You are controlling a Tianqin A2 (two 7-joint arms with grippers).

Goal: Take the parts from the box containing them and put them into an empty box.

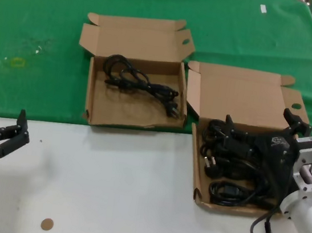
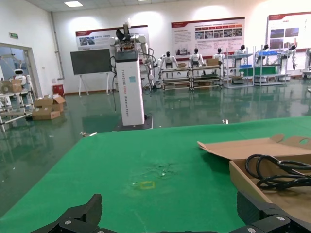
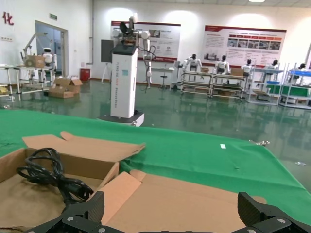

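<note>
Cords to move: several black coiled power cords lie heaped in the right-hand cardboard box, the one with the round hole in its lid tab and a tall loose side flap.
Cord already across: one cord lies loosely in the left-hand box, spread from its far left corner toward its right wall; both wrist views show it too.
Right gripper: the right gripper hangs over the far part of the heap with its two fingers spread wide, nothing between them; whether the tips touch the cords cannot be told.
Left gripper: the left gripper waits over the white table, near the robot and well apart from both boxes, fingers parted and empty.
How the cords will likely handle: light, soft and floppy, with a glossy rubbery skin that may slip; loops can sag, snag on neighbours and drag a second cord along.
Where to take hold: probably across the bunched middle of one coil, where several strands lie together, rather than a single loose loop or the hard plug.
Risk: the box walls are thin cardboard and could shift if a cord catches.
</note>
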